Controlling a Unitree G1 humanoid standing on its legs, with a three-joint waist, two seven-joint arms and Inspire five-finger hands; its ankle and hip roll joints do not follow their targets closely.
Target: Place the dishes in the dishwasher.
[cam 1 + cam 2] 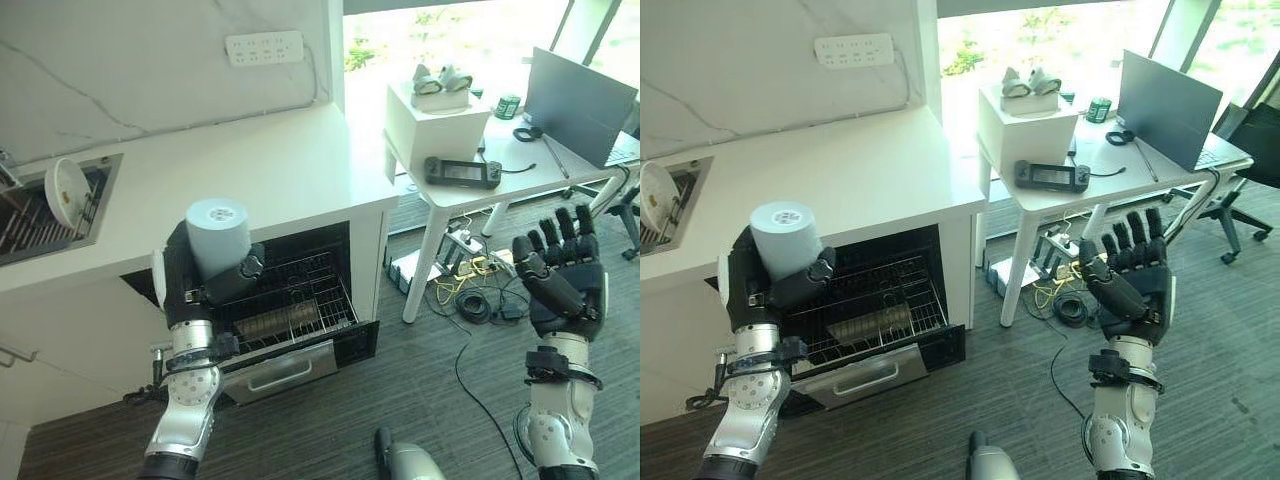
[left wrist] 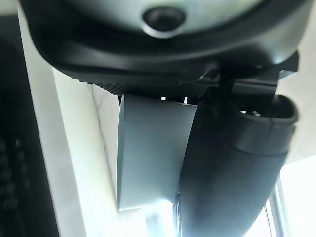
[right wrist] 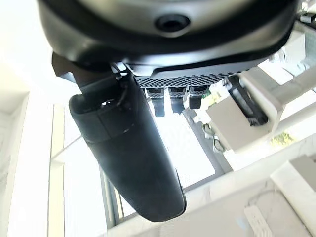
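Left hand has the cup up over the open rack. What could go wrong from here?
1. The left hand grips the pale blue cup round most of its height, with only its top end standing above the fingers; it could tip or slip on the way down.
2. The dishwasher rack is pulled out below the counter edge; a steep descent might knock the cup against that edge or the wires.
3. The right hand hangs open beside the desk, too far away to help.
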